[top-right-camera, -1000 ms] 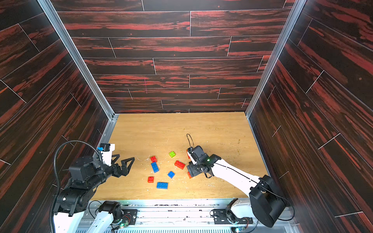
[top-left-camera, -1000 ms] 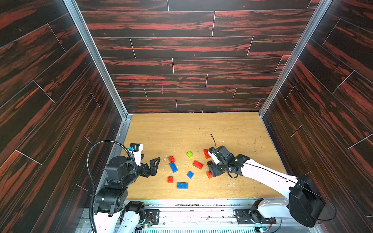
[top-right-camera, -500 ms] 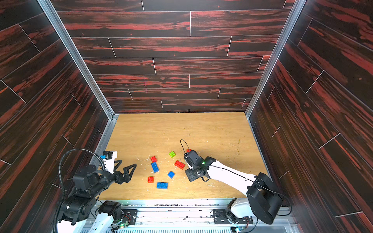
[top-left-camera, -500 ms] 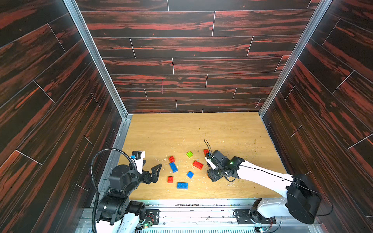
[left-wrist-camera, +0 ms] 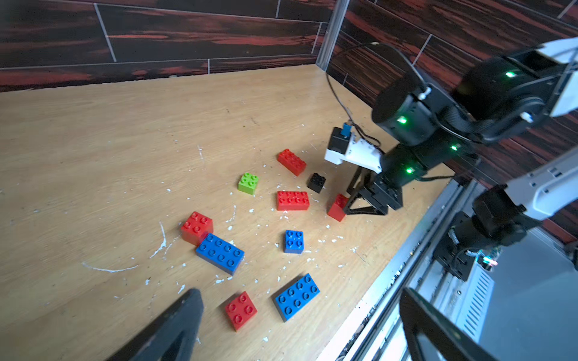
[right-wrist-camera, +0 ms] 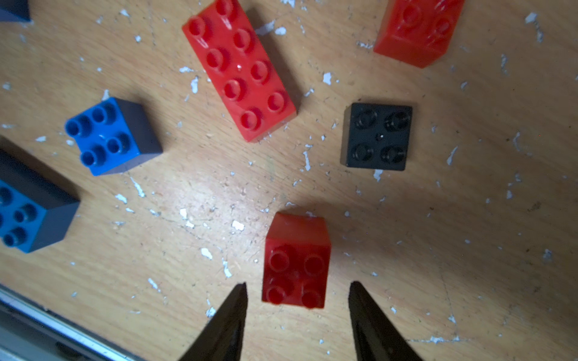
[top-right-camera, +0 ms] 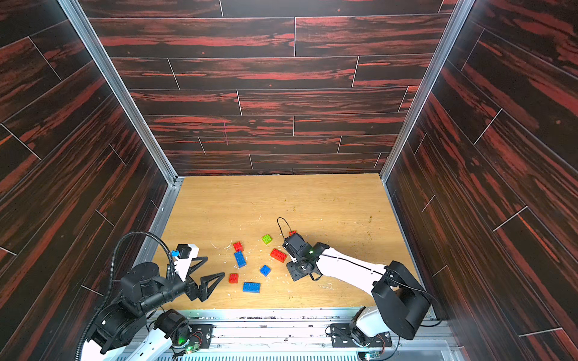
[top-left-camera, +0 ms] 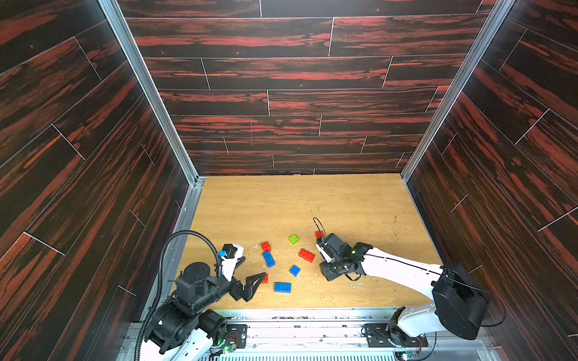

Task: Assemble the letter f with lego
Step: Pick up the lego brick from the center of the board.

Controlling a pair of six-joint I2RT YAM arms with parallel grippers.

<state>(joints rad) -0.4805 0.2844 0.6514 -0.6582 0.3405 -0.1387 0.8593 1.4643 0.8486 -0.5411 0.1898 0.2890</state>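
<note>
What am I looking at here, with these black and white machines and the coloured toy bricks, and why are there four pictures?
These are two robot arms mounted at the front of a wooden table, inside dark panelled walls. Two pictures look down from one overhead camera head, so they nearly match; the other two come from a small camera on each arm's wrist. Each arm ends in a gripper, a two-fingered pincer. Loose on the table lie chunky studded plastic bricks: several red, three blue, one lime green square brick and one black square brick. The left gripper is wide open and empty. The right gripper has its fingers either side of a small red square brick, with gaps showing, so nothing is held.
</note>
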